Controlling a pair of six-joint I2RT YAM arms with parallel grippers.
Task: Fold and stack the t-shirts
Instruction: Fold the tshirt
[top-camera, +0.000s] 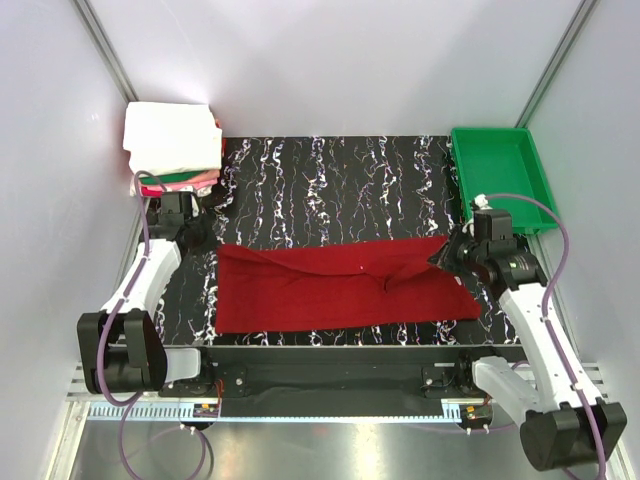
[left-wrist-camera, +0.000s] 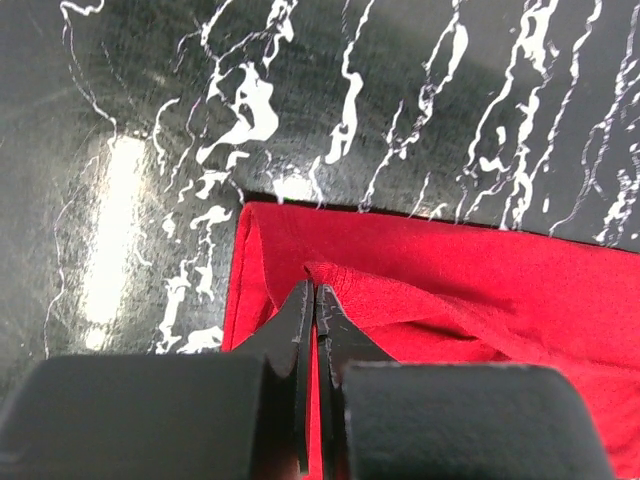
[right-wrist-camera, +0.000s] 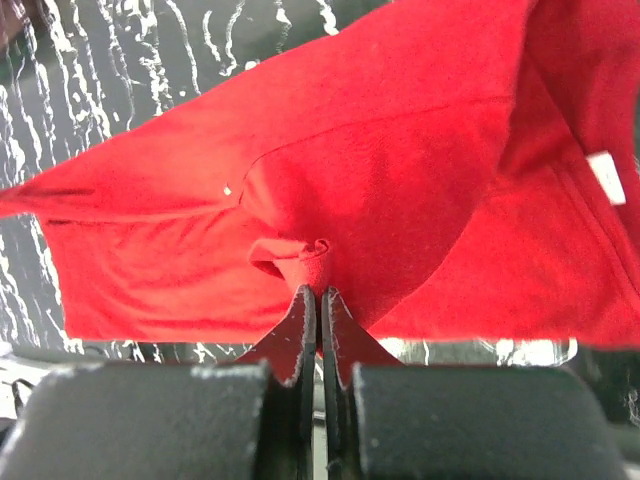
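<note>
The deep red t-shirt (top-camera: 340, 285) lies stretched across the near half of the black marbled mat. My left gripper (top-camera: 205, 240) is shut on its far left corner; in the left wrist view the closed fingertips (left-wrist-camera: 315, 300) pinch a fold of the red t-shirt (left-wrist-camera: 450, 310). My right gripper (top-camera: 450, 252) is shut on the shirt's far right edge; in the right wrist view its tips (right-wrist-camera: 320, 300) pinch a bunched fold of the red t-shirt (right-wrist-camera: 380, 170), whose white tag (right-wrist-camera: 605, 177) shows at the right. A stack of folded t-shirts (top-camera: 172, 145), white on top with green and pink below, sits at the far left.
A green plastic tray (top-camera: 500, 175) stands at the far right corner. The black marbled mat (top-camera: 330, 180) covers the table. White walls with metal posts enclose the space.
</note>
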